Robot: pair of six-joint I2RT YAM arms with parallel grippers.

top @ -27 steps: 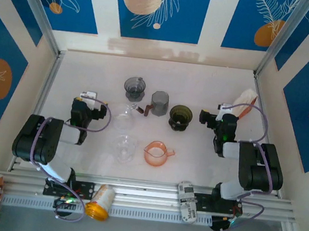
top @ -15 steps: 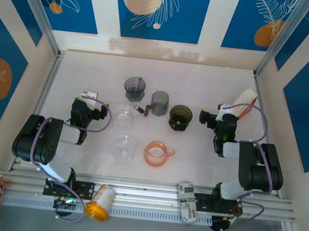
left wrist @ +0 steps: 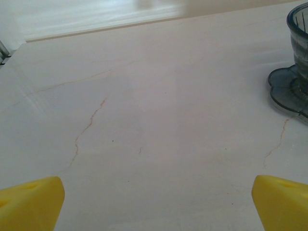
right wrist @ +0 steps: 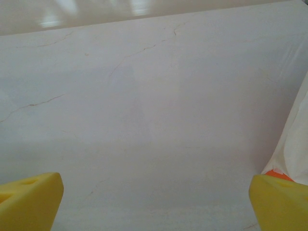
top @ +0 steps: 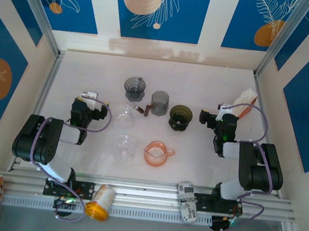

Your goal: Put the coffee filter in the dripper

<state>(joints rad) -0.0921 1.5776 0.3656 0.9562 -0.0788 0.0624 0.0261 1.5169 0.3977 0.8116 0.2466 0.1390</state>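
Note:
A dark grey dripper [top: 135, 88] stands at the back of the table, and its base and wall also edge into the left wrist view as the same dripper [left wrist: 294, 62]. A second, dark green dripper [top: 180, 117] sits mid-table. The coffee filter pack [top: 245, 101], white with orange, leans at the back right; its corner [right wrist: 292, 144] is at the right edge of the right wrist view. My left gripper [top: 87, 99] [left wrist: 156, 207] is open over bare table, left of the grey dripper. My right gripper [top: 224, 111] [right wrist: 156, 202] is open and empty, just left of the pack.
A grey mug [top: 159, 102] stands between the two drippers. Two clear glass vessels [top: 124, 117] [top: 123, 147] and an orange pitcher [top: 155, 153] sit nearer the arms. Panel walls close in the table [top: 92, 68] on three sides.

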